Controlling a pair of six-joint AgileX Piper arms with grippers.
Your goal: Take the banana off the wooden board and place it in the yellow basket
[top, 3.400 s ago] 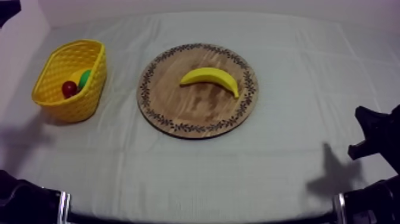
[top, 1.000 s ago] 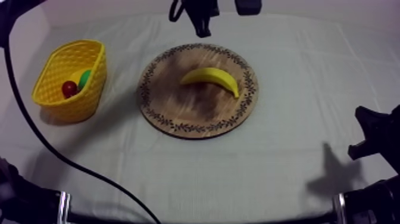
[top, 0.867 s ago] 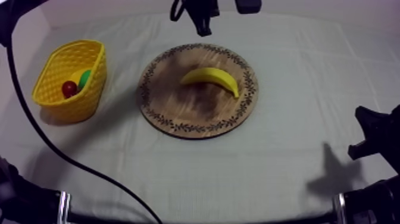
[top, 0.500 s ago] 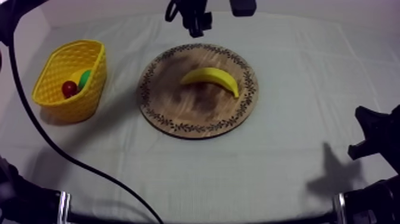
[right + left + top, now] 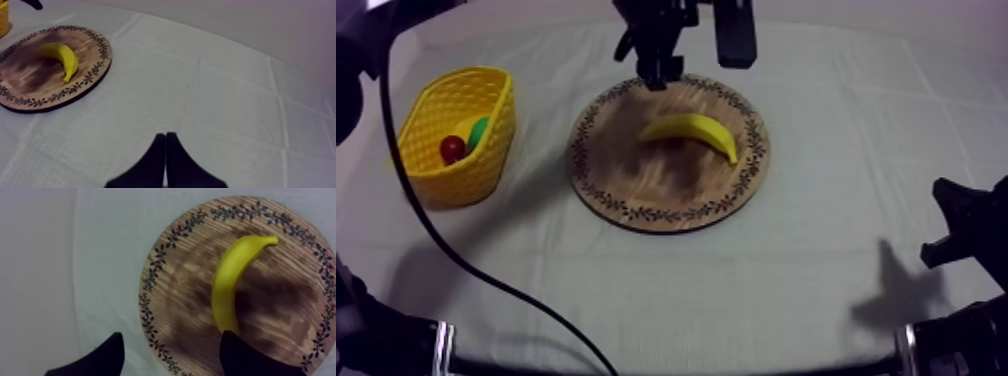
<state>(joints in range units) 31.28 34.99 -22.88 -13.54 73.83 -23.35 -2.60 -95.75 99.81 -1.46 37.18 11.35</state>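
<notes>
Top view: the wooden board (image 5: 666, 190) sits mid-desk (image 5: 806, 290) on the grey-white cloth. The banana (image 5: 691, 128) lies flat on the board, just off its centre toward 2 o'clock, with its curve bowed toward 12 o'clock. The yellow basket (image 5: 464, 178) stands at 9 o'clock from the board, well apart from it. Inside it we see a small red fruit (image 5: 453, 149) touching a green piece (image 5: 479, 130).

The left end effector (image 5: 696, 62) hangs over the board's 12 o'clock rim with its fingers spread wide and nothing between them. The banana lies at 6 o'clock from it, near but not touching. In the left wrist view one end of the banana lies just beside one fingertip (image 5: 242, 350), while the other fingertip is over the cloth off the board's edge.

The right end effector (image 5: 166, 142) has its fingers pressed together in a narrow wedge and holds nothing. It sits at 4 o'clock from the board, well apart from the banana.
</notes>
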